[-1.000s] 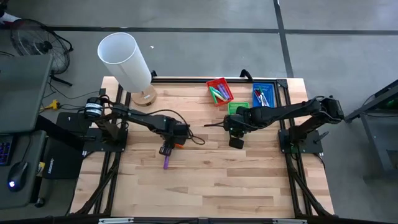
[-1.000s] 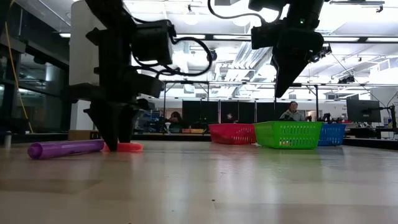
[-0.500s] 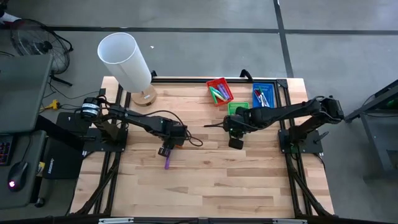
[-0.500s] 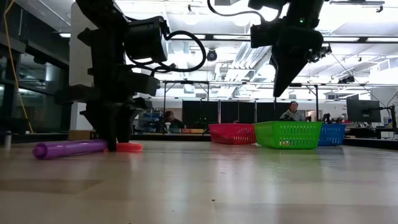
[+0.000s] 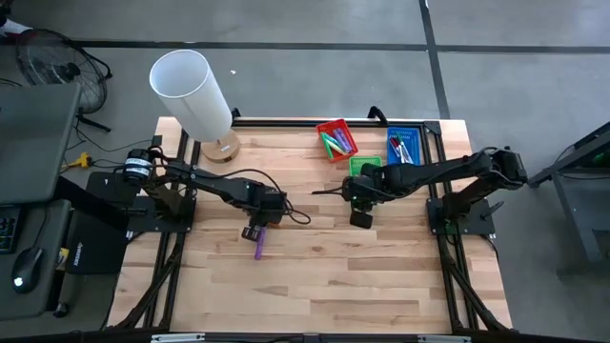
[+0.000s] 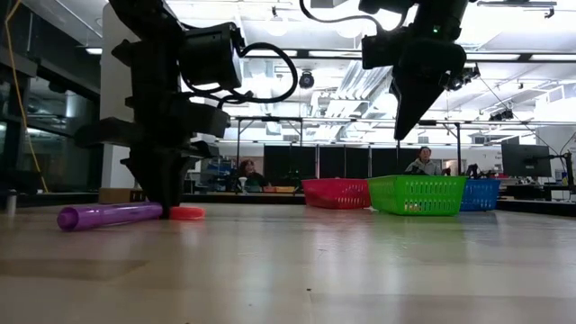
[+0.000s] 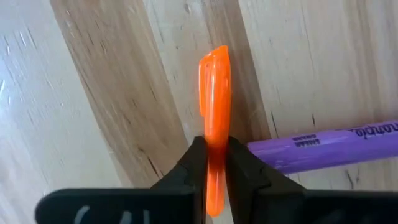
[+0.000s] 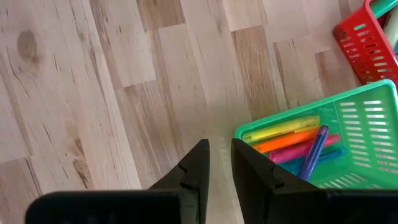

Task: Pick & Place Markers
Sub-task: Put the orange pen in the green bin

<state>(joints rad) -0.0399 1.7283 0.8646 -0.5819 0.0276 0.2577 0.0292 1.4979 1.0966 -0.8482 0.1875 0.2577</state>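
On the left we have the left pincer (image 7: pixel 210 169) down on the surface (image 5: pixel 315 272), clenched on the orange marker (image 7: pixel 214 112). That marker lies flat, its long axis running straight out between the fingers, so we judge a plain lift should carry it. Touching its side, a purple marker (image 5: pixel 258 249) lies crosswise and pokes toward the near edge; it could get nudged as the orange one comes up. Moving right, the right pincer (image 8: pixel 219 163) hangs above the surface just in front of the green tray (image 5: pixel 362 165), fingers close together and gripping nothing. At the far edge, to the left and right of the green tray, sit the red tray (image 5: pixel 337 126) and blue tray (image 5: pixel 404 133). All three lie well right of the held marker, so that is the way we go.
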